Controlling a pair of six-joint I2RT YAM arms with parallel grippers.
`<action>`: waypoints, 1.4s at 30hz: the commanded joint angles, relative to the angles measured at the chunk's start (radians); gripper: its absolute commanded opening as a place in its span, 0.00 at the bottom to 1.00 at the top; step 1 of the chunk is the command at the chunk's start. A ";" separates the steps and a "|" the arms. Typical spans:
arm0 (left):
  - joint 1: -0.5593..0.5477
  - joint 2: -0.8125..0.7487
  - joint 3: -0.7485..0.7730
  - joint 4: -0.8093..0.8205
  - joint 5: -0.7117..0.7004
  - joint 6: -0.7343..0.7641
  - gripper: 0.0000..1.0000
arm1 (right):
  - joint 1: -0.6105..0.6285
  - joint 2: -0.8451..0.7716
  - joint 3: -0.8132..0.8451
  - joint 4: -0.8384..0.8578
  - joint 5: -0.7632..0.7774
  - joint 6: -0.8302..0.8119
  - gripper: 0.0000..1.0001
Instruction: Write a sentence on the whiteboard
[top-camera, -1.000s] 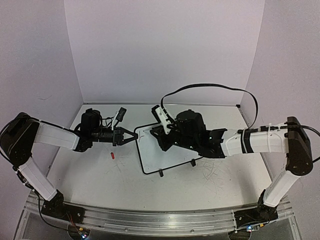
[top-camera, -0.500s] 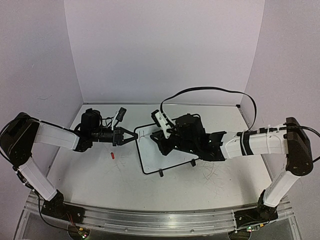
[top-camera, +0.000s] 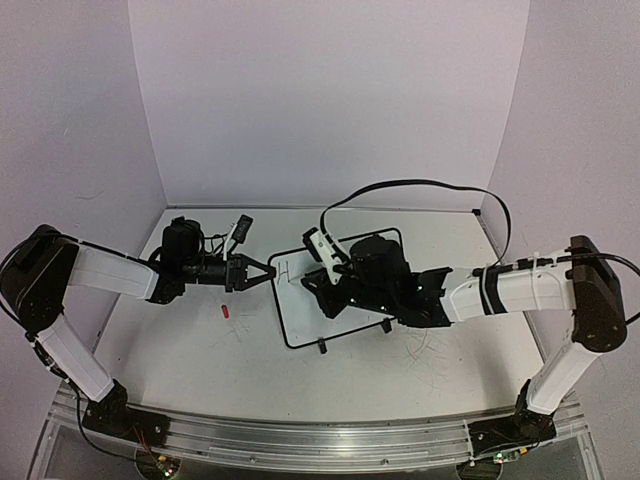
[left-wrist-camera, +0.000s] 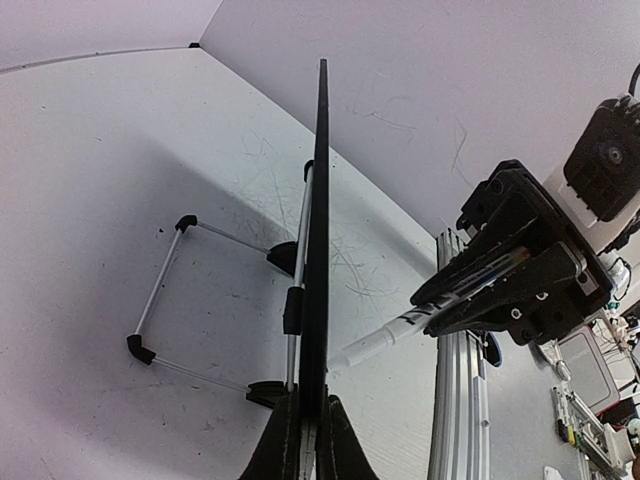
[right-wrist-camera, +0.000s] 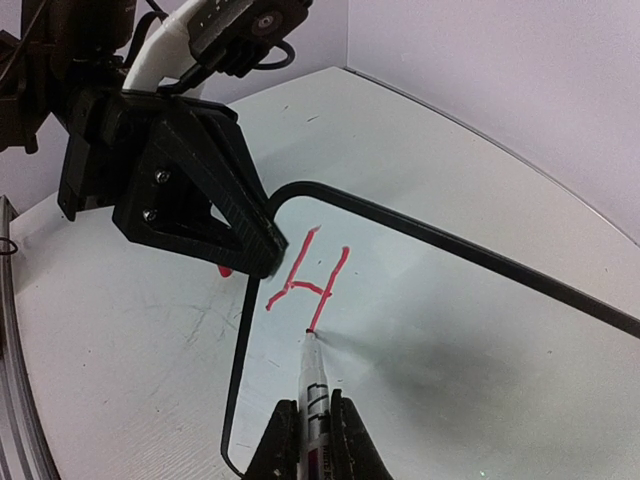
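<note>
Shifted toward the front, right pincer (right-wrist-camera: 312, 415) pinches marker (right-wrist-camera: 314, 372) on whiteboard (right-wrist-camera: 450, 330); left pincer (top-camera: 268, 275) clamps its edge, cap (top-camera: 226, 310) nearby.

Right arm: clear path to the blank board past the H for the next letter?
Probably yes. The right gripper holds the marker with its tip at the H's foot, and the whiteboard beyond is bare. The left gripper clamps only the whiteboard's left edge, clear of that area.
</note>
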 joint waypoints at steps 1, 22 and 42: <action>-0.001 -0.030 0.001 0.032 0.032 0.006 0.00 | 0.001 -0.089 0.014 0.024 -0.022 0.015 0.00; -0.001 -0.015 0.007 0.030 0.037 0.001 0.00 | -0.037 -0.068 -0.023 0.065 -0.053 -0.009 0.00; -0.001 -0.025 0.002 0.028 0.037 0.006 0.00 | -0.037 -0.035 -0.003 0.061 0.024 0.007 0.00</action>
